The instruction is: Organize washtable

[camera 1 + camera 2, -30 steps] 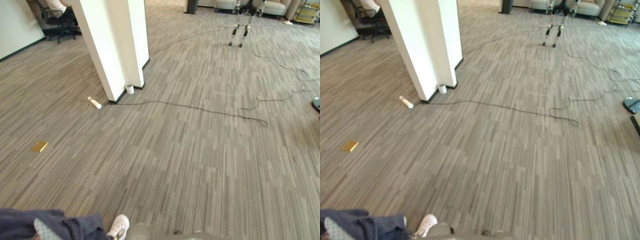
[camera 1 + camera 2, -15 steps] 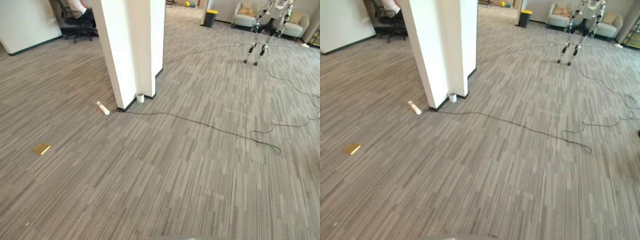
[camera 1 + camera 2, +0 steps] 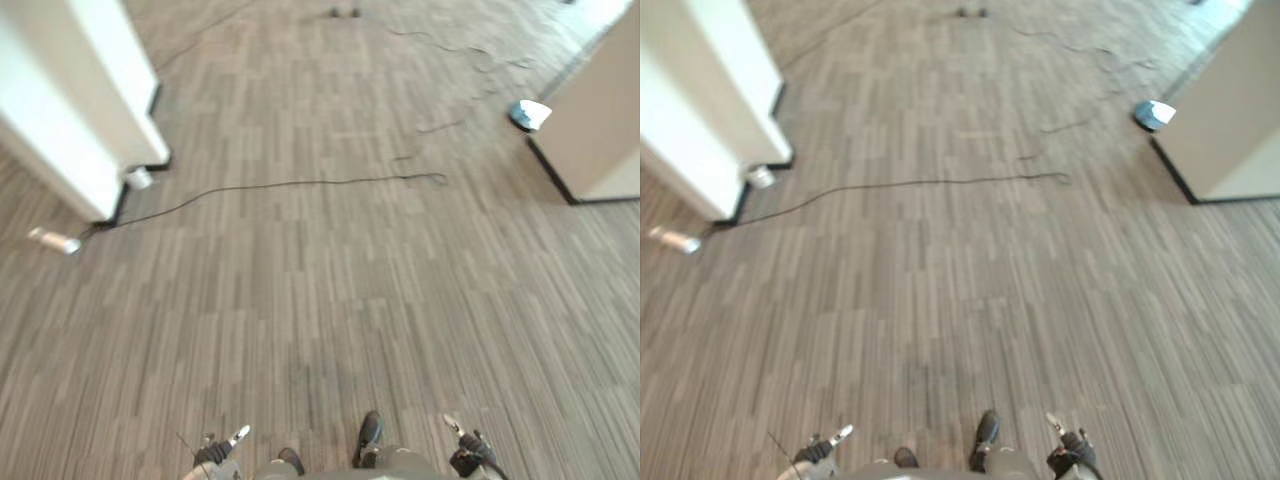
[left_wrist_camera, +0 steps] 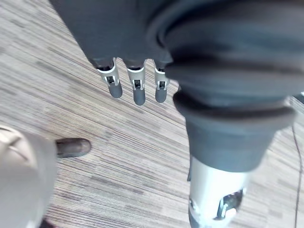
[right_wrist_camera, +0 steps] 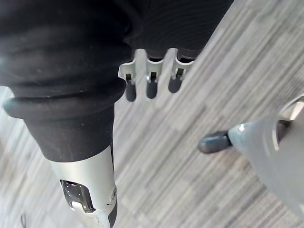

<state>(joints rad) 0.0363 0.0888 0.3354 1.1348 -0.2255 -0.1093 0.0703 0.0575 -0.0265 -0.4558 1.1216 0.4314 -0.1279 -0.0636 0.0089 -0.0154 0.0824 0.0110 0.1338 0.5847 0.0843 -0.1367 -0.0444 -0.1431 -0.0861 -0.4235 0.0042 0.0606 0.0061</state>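
Note:
My left hand [image 3: 214,454] and right hand [image 3: 466,455] hang low at the bottom edge of the eye views, above grey striped carpet [image 3: 330,300]. In the left wrist view the left hand's fingers [image 4: 138,88] point straight down at the floor and hold nothing. The right hand's fingers [image 5: 151,84] are likewise straight and empty in the right wrist view. I see no washtable or washing items.
A white pillar [image 3: 75,110] stands at the far left, with a small white roll [image 3: 138,179] at its base and a white tube [image 3: 55,241] lying nearby. A black cable [image 3: 300,183] crosses the carpet. A beige cabinet [image 3: 600,120] stands far right, a blue-white object [image 3: 528,113] beside it.
The camera has swung right and downward, so the whole scene shifted. The pillar now sits at the far left, the cabinet has come into view, and both hands show at the bottom edge.

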